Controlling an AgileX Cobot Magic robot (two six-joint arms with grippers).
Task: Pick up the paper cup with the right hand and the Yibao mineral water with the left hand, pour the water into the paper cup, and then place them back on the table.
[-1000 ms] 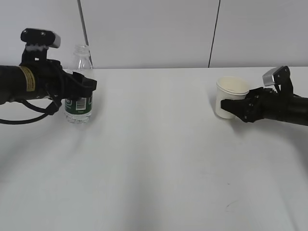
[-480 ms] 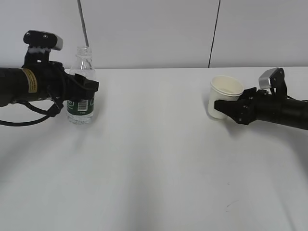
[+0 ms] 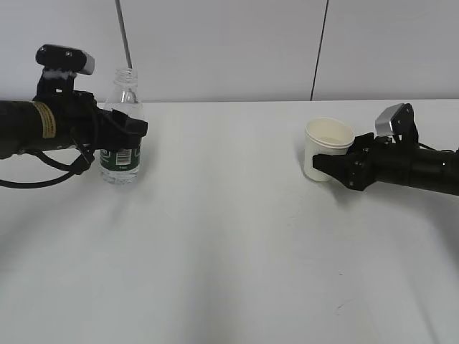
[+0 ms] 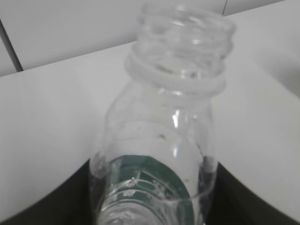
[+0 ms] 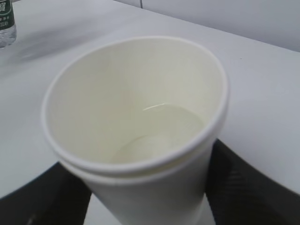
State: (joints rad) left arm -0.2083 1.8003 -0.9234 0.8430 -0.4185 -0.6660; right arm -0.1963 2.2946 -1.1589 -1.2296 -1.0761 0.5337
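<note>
The Yibao mineral water [image 3: 121, 136] is a clear capless bottle with a dark green label, upright at the far left of the table [image 3: 229, 236]. My left gripper [image 3: 128, 129] is shut around its body; in the left wrist view the bottle [image 4: 168, 136] fills the frame between the black jaws. The cream-white paper cup [image 3: 326, 148] stands right of centre, upright. My right gripper [image 3: 337, 163] is shut on its lower wall. In the right wrist view the cup [image 5: 136, 117] shows an open mouth and a pale inside, with the bottle's label [image 5: 5, 23] far off at top left.
A grey panelled wall stands behind the table's far edge. A thin dark pole [image 3: 123, 36] rises behind the bottle. A tiny dark scuff [image 3: 341, 308] marks the tabletop near the front right.
My right gripper has carried the paper cup to the left, toward the table's middle. My left gripper with the bottle shifted slightly and then stayed still.
</note>
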